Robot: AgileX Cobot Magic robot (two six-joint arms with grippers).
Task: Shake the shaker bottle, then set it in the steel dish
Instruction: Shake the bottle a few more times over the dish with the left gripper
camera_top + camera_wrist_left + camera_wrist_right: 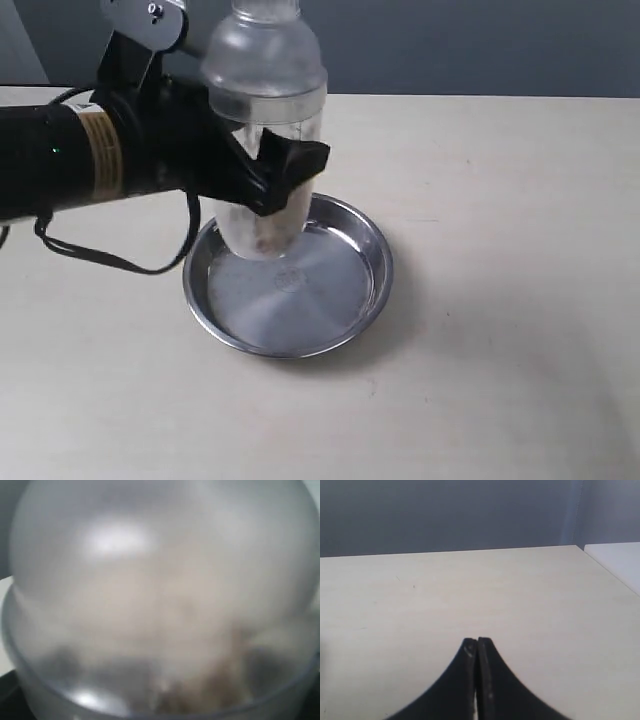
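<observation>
Lowering and release look like what is left: the left claw [285,165] grips the shaker bottle [265,70] upright over the steel dish [370,290], base well above its floor, while the right claw [477,652] sits closed, empty, over the table [500,200].

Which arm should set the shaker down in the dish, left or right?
Left. The left gripper grips the shaker bottle over the steel dish; the right gripper is shut on nothing, facing only bare table.
</observation>
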